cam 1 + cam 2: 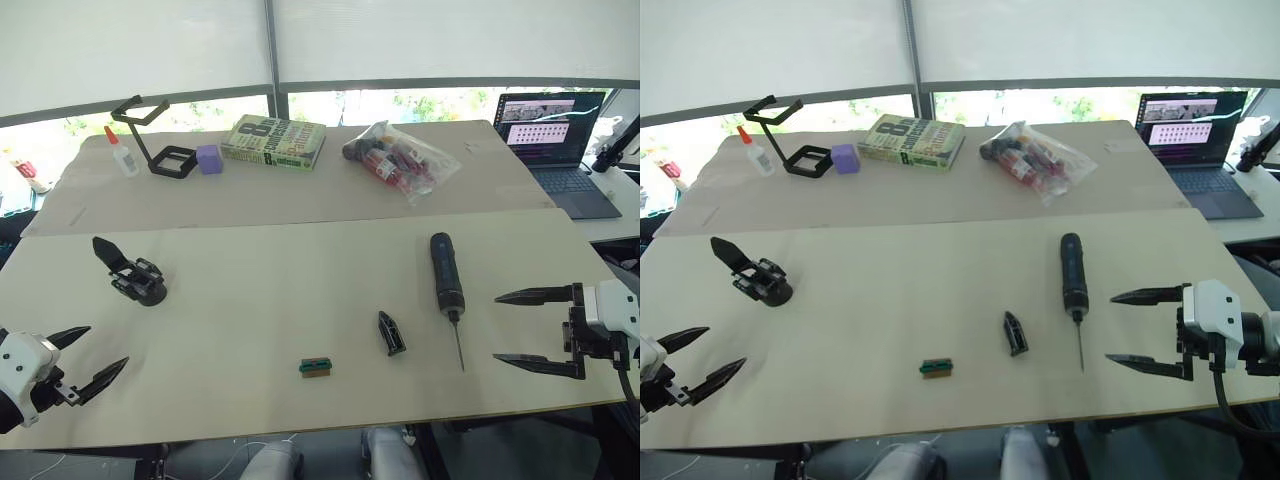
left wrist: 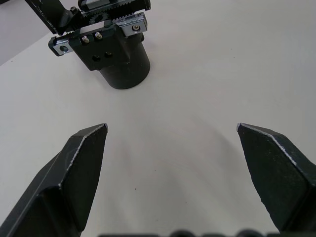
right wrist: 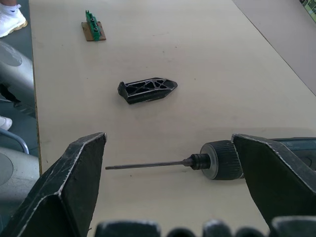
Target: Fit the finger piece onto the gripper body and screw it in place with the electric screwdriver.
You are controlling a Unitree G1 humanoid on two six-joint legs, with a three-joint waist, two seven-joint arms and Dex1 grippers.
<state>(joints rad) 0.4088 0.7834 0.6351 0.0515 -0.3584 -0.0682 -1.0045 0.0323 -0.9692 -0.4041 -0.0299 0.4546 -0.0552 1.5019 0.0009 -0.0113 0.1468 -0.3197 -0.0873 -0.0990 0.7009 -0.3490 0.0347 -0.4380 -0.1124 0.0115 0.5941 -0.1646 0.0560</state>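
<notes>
While nothing is held by either arm, the three task things are all seen lying apart on the pale table [image 1: 300, 290]. The gripper body [image 1: 135, 275] is placed on the robot's left side of the table, with its one pointed finger sticking up and leaning away to the left. The left end effector [image 1: 95, 358] is seen near the front edge, just in front of the gripper body, and its two black fingers are spread wide with nothing between them. The finger piece [image 1: 391, 332] is laid flat near the middle of the table, a little to the right. Just beside it on the right, the electric screwdriver [image 1: 446, 272] is laid down with its thin metal bit pointed toward the front edge. The right end effector [image 1: 512, 327] is held close to the right of the screwdriver's bit, and its fingers are spread wide too, touching nothing. A small green-and-brown block [image 1: 316, 367] is seen near the front edge, to the left of the finger piece. Farther back, a book [image 1: 273, 142], a clear bag of things [image 1: 405, 160], a purple block [image 1: 208, 159], a black wire stand [image 1: 155, 140] and a glue bottle [image 1: 121, 152] are set, and an open laptop [image 1: 558, 140] is placed at the far right.
</notes>
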